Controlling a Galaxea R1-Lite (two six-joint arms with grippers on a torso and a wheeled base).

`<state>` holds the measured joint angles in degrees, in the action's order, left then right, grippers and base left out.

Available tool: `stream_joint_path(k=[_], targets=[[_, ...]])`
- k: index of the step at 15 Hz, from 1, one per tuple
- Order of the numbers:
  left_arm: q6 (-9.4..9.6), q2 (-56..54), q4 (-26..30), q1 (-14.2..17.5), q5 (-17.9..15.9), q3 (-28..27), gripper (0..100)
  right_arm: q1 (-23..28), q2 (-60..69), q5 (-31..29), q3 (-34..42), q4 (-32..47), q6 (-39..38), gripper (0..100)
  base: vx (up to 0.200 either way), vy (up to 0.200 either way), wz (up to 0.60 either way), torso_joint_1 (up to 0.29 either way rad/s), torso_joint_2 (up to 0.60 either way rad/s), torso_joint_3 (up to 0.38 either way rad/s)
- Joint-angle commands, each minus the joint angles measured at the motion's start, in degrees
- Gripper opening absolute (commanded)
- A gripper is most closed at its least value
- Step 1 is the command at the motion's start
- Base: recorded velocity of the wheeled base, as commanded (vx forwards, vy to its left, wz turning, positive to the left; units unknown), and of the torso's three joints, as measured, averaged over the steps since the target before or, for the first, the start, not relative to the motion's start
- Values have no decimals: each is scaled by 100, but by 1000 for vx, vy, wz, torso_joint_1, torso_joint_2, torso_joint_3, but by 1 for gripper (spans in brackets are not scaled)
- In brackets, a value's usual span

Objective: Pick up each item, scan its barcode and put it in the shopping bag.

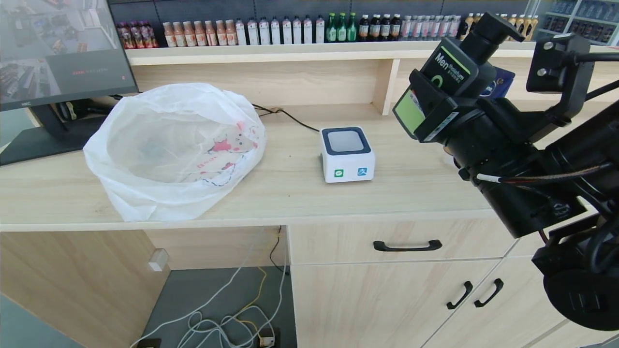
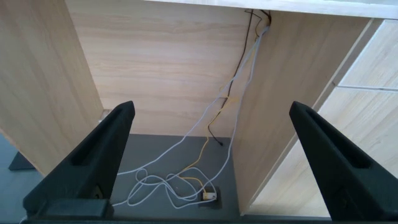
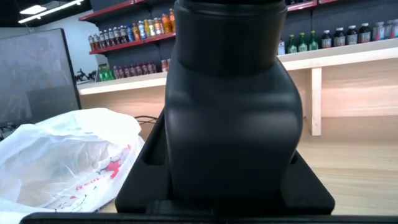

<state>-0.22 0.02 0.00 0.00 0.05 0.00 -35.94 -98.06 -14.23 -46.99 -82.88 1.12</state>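
My right gripper (image 1: 432, 107) hangs above the right part of the counter, shut on a black bottle (image 1: 457, 63) with a black cap and a green-edged label. The same bottle (image 3: 233, 99) stands large and close in the right wrist view, between the fingers. A white cube-shaped scanner (image 1: 346, 153) with a dark window on top sits on the counter, left of and below the bottle. The open white plastic shopping bag (image 1: 176, 145) lies at the counter's left, and the bag (image 3: 68, 155) appears beyond the bottle. My left gripper (image 2: 211, 112) is open and holds nothing, below the counter, facing the kneehole.
A monitor (image 1: 58, 48) stands at the back left, close behind the bag. Behind the right arm lies a dark blue packet (image 1: 503, 82). Drinks line the rear shelf (image 1: 314, 29). Cables (image 2: 180, 180) lie on the floor under the counter; drawers (image 1: 406, 245) are to the right.
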Motion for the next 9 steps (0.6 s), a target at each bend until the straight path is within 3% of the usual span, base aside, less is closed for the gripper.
stream_joint_path(k=[1, 2, 9], targets=[[-4, -2, 0, 0, 4, 0, 100, -10, -29, -1, -20, 0, 2, 0, 0, 200, 0, -2, 7, 7], [4, -2, 0, -9, -5, 0, 100, -1, -29, -1, -20, 0, 2, 0, 0, 200, 0, 7, 17, 7], [22, -2, 0, -9, -5, 0, 100, -19, -64, 8, -11, 0, -7, 0, 0, 0, 0, 0, 0, 0]])
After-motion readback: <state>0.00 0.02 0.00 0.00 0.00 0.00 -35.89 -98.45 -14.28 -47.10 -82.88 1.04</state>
